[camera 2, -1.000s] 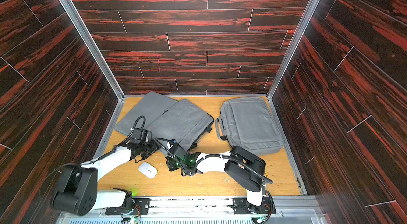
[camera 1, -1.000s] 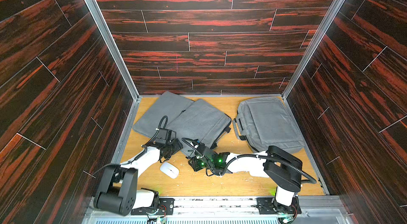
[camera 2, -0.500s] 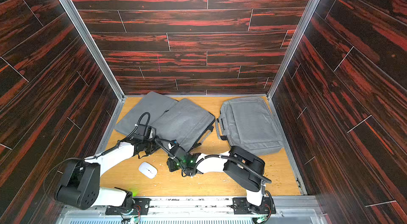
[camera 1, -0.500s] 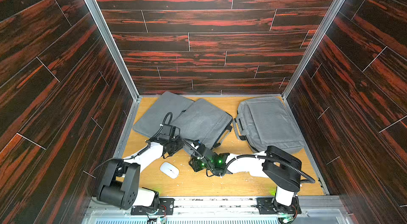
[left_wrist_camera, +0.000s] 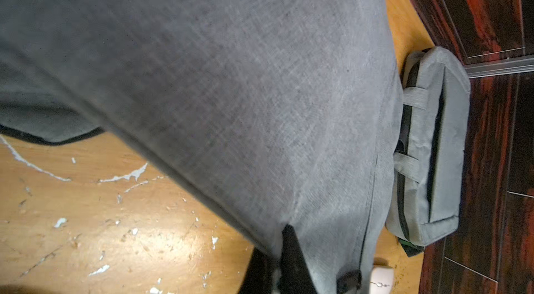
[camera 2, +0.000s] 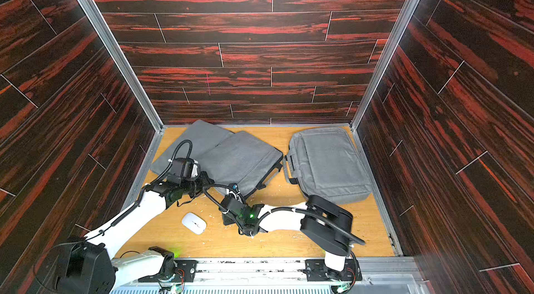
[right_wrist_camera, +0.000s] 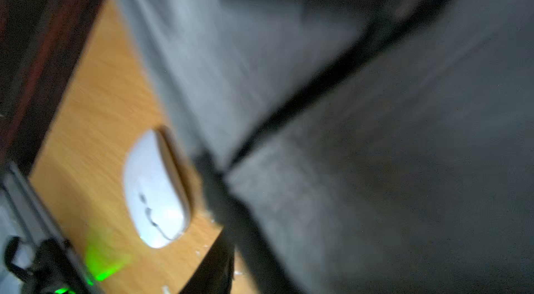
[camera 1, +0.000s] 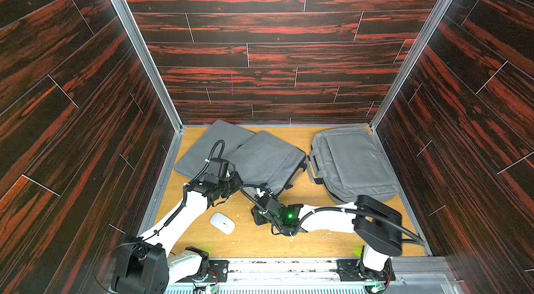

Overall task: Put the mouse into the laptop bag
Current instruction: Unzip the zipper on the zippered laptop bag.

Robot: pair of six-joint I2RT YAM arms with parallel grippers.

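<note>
The white mouse (camera 1: 222,222) (camera 2: 193,223) lies free on the wooden table, between the two arms. The grey laptop bag (camera 1: 265,159) lies in the middle, its near edge held up off the table. My left gripper (camera 1: 235,181) (left_wrist_camera: 284,232) is shut on the bag's near fabric edge, pinched between its black fingers (left_wrist_camera: 291,260). My right gripper (camera 1: 263,190) (right_wrist_camera: 225,220) sits at the bag's near corner, jaws apart with bare table showing between them; grey fabric rests against one finger. The mouse (right_wrist_camera: 156,191) lies just beside it. The right wrist view is blurred.
A second grey sleeve (camera 1: 213,142) lies partly under the bag at the back left. A thicker grey bag with handles (camera 1: 355,162) (left_wrist_camera: 433,145) lies at the right. Dark wood-pattern walls (camera 1: 260,47) close in three sides. The table (camera 1: 318,237) is scuffed with white flecks.
My left gripper has shut on the fabric at the bag's near edge and risen. My right gripper's jaws have widened. The mouse has not moved.
</note>
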